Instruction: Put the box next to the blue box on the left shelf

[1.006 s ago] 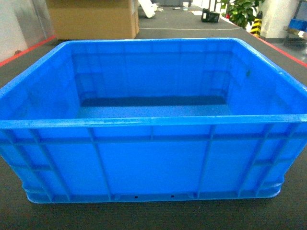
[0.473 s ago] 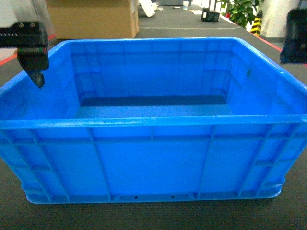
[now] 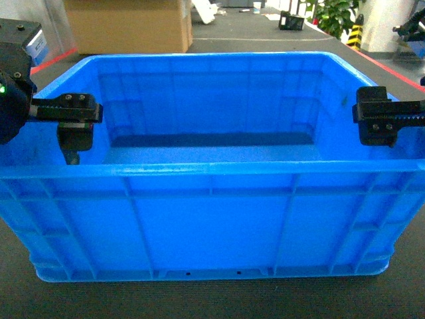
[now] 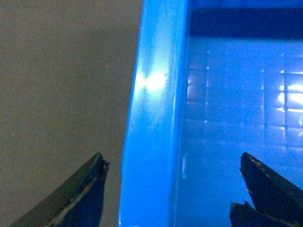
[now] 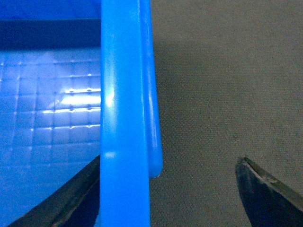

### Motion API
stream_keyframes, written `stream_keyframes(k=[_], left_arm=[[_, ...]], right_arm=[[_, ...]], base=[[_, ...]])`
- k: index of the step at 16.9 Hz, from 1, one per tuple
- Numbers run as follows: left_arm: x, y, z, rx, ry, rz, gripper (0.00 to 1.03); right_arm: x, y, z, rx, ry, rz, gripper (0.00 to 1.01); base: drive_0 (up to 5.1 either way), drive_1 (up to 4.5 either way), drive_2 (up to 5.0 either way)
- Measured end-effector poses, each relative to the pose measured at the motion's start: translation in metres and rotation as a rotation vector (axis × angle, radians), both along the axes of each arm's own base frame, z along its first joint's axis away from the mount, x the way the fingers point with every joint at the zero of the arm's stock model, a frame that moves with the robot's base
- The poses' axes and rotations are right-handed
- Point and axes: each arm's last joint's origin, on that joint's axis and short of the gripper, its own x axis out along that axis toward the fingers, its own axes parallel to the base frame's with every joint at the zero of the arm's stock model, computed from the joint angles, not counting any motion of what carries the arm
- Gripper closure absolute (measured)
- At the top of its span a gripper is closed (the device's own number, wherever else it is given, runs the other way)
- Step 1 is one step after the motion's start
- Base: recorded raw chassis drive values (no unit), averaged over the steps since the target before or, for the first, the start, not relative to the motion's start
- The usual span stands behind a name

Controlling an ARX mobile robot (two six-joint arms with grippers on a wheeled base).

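Note:
The box (image 3: 212,166), a large bright-blue crate with ribbed walls, stands on dark carpet and fills the head view. My left gripper (image 3: 50,136) is open astride the box's left wall, one finger (image 3: 70,143) inside. In the left wrist view the left gripper (image 4: 173,163) has the thick rim (image 4: 151,118) between its spread fingers without touching it. My right gripper (image 3: 398,129) is open astride the right wall. The right wrist view shows the right gripper (image 5: 169,163) with the rim (image 5: 123,94) close to its inner finger. The left shelf and the other blue box are out of view.
A brown cardboard carton (image 3: 126,25) stands behind the box at the back left. A potted plant (image 3: 335,13) and a small black item (image 3: 291,21) are far back right. Red floor lines (image 3: 53,56) run along both sides of the carpet.
Both grippers came into the head view from above and dropped down to the box's side walls, the left one moving inward. The box has not moved.

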Motion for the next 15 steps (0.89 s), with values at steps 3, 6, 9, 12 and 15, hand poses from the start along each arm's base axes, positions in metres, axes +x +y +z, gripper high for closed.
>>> stream_keyframes(k=[3,6,9,12,15], left_arm=[[-0.002,0.006,0.000,-0.041,0.019,0.035,0.47],[-0.007,0.012,0.008,-0.086,-0.024,0.040,0.78],[-0.022,0.013,0.007,-0.080,-0.062,0.024,0.87],[-0.045,0.010,0.013,-0.041,-0.137,0.011,0.87],[-0.085,-0.006,0.031,0.084,-0.393,-0.021,0.87]], right_arm=[[-0.004,0.000,0.003,0.019,0.008,-0.002,0.43],[-0.020,0.008,0.008,0.081,-0.008,-0.030,0.74],[-0.034,0.012,0.009,0.110,-0.034,-0.019,0.90],[-0.052,0.013,0.011,0.099,-0.092,-0.018,0.90],[-0.090,0.012,0.031,0.070,-0.289,-0.027,0.90]], base=[[0.0,0.00,0.0],[0.0,0.00,0.0],[0.0,0.00,0.0],[0.0,0.00,0.0],[0.0,0.00,0.0]])
